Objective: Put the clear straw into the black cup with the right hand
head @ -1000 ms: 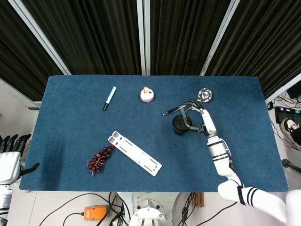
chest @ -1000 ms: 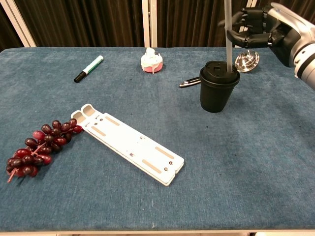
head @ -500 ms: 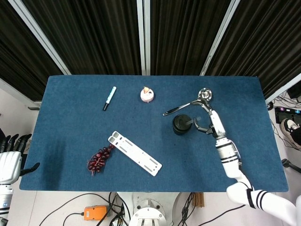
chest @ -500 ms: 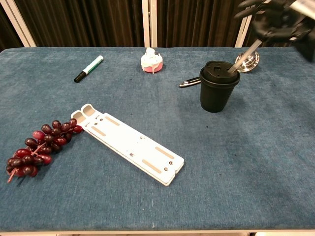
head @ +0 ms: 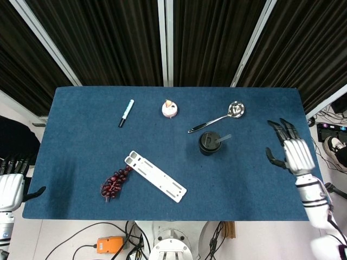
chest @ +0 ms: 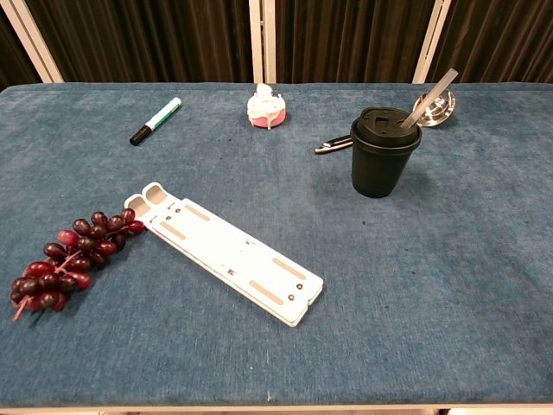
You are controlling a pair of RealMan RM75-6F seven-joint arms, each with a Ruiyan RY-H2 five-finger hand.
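The black cup [head: 208,143] [chest: 383,158] stands upright on the blue table, right of centre. The clear straw [head: 222,138] [chest: 429,96] sticks out of its lid and leans to the right. My right hand [head: 291,152] hovers over the table's right edge, well away from the cup, fingers spread and holding nothing. My left hand [head: 11,182] hangs off the table's left side, fingers apart and holding nothing. Neither hand shows in the chest view.
A metal spoon [head: 227,113] [chest: 432,107] lies just behind the cup. A white flat plastic strip [chest: 226,251] and a bunch of red grapes [chest: 69,256] lie at the front left. A marker [chest: 156,119] and a small pink-and-white object [chest: 264,107] sit at the back.
My right hand let go of the straw, which tipped to lean right in the cup. The hand then pulled back to the table's right edge and opened.
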